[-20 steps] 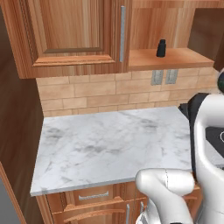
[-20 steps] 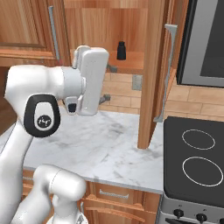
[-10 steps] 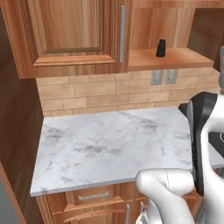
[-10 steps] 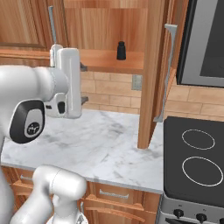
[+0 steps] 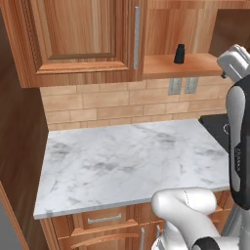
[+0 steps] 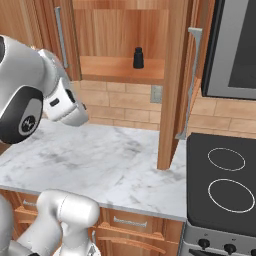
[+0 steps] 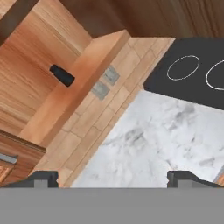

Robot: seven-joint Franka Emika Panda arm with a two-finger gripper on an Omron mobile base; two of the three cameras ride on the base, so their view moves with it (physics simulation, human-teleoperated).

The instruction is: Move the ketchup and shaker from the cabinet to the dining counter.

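Hand view has the end effector (image 7: 112, 178) at six o'clock, its two dark fingertips (image 7: 43, 178) spread wide apart with nothing between them and nothing touching them; marble worktop (image 7: 166, 131) lies beyond them. One shaker (image 7: 61, 75), small and black, sits at ten o'clock in that view, standing on the wooden shelf (image 7: 83, 78) of the open cabinet (image 7: 26, 65), well apart from the fingertips. In the left base view the same single shaker (image 5: 179, 53) stands upright on the shelf at about one o'clock. Two grey wall outlets (image 5: 182, 86) sit side by side on the brick tile just below the shelf. Two round burner rings (image 6: 227, 177) mark the black cooktop at four o'clock in the right base view.
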